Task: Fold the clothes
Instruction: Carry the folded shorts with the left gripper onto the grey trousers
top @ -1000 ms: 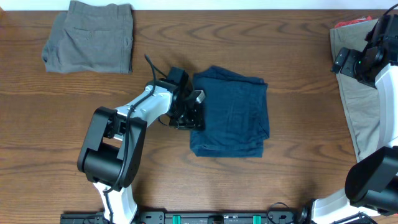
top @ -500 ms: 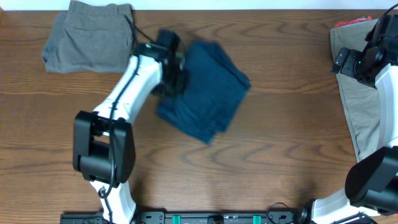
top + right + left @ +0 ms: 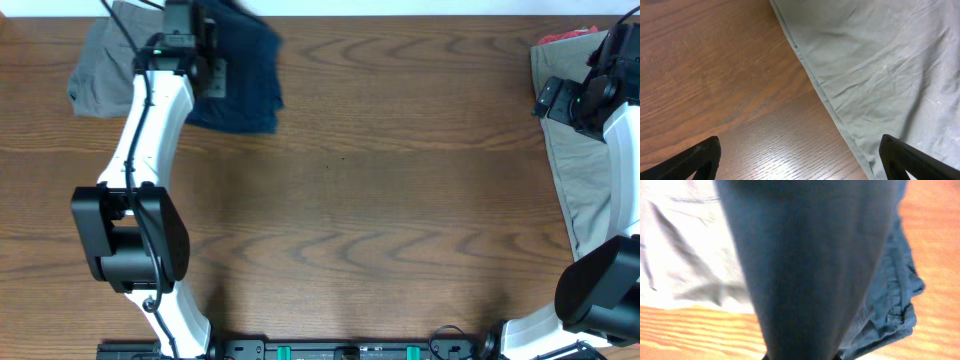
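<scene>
The brown wooden table [image 3: 350, 220] bears every garment. The long khaki-beige cotton shorts [image 3: 572, 175] lie flat along its 3 o'clock edge. The right gripper [image 3: 802, 157] hovers over their hem, fingers [image 3: 702, 155] spread wide and empty. The folded navy blue cotton shorts [image 3: 250, 70] sit at 11 o'clock, overlapping the folded grey cotton shorts [image 3: 95, 75] at their 9 o'clock. The left gripper [image 3: 210, 70] is clenched on the navy pair's 9 o'clock side, its fingers buried in cloth drawn up against the wrist camera. A crumpled coral-red garment [image 3: 565, 37] peeks out at 1 o'clock.
</scene>
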Motion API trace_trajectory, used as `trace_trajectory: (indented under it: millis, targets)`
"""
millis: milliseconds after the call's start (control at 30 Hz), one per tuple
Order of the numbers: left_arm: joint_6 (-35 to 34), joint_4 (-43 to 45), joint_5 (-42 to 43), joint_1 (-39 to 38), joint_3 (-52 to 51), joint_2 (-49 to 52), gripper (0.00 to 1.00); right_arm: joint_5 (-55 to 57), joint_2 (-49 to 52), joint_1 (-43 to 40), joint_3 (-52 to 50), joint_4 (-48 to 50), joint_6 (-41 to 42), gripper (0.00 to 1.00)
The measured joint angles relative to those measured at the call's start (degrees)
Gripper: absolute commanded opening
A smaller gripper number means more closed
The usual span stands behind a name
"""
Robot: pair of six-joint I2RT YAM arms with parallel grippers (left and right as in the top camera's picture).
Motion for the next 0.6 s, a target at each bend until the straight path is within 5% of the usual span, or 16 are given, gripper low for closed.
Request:
trace_trajectory:
  millis: [600]
  targets:
    - [5.7, 11.8, -2.4, 7.8, 0.0, 0.3, 0.06, 0.0, 0.0, 0.0, 0.0, 0.0, 0.0, 0.99]
